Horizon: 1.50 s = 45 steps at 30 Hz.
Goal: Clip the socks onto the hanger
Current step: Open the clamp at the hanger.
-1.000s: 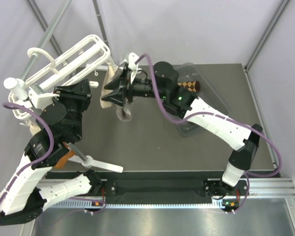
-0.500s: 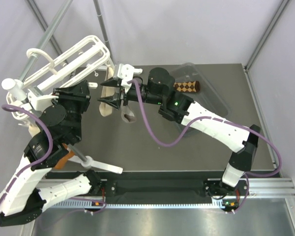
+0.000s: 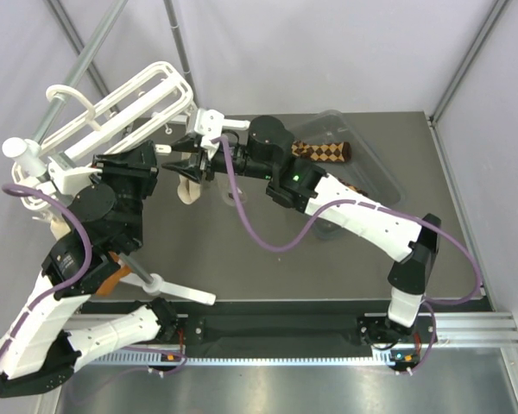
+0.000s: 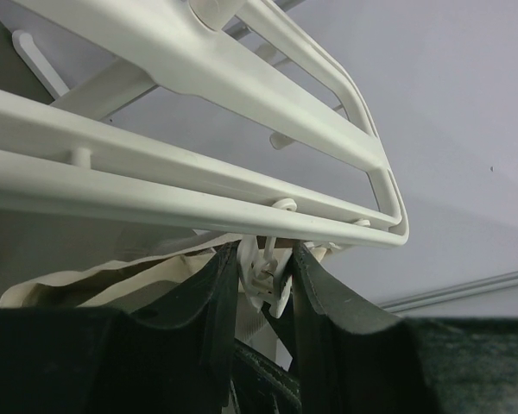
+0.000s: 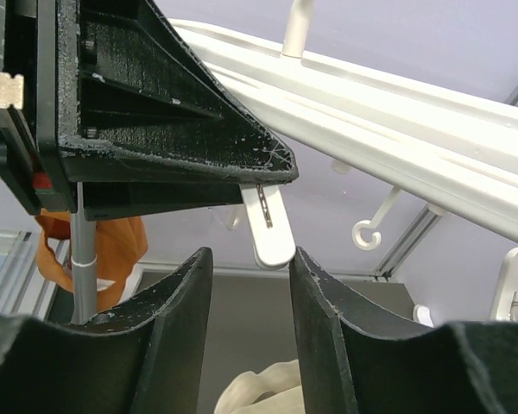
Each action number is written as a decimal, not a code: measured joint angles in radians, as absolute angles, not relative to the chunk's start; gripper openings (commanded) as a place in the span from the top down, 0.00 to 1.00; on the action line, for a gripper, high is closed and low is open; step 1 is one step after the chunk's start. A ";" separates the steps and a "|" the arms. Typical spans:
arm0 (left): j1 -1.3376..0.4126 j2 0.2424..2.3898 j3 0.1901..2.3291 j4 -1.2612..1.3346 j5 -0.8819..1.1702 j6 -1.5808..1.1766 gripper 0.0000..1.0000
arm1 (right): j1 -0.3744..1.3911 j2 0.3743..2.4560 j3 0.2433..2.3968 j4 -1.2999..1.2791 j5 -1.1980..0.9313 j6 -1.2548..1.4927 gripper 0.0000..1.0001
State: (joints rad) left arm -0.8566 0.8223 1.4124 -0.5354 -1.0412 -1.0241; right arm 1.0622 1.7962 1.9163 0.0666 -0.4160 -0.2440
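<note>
The stiff hanger (image 3: 129,99) hung far left. One argyle sock (image 3: 324,153) lay far right in a clear bin (image 3: 375,172). I judged it soft and light, best pinched at the cuff. My left gripper (image 4: 263,259) clamped a clip (image 5: 270,228); my right gripper (image 5: 249,267) stood half-open, empty, just below.

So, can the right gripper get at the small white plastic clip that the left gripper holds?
Probably yes: the white clip hangs free ahead of the right gripper, jaws open; the left gripper holds it higher up.
</note>
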 measured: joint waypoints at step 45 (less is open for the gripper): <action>-0.860 0.739 1.370 -0.522 -0.998 -1.105 0.55 | 1.070 1.884 2.041 0.097 -0.409 -0.074 1.00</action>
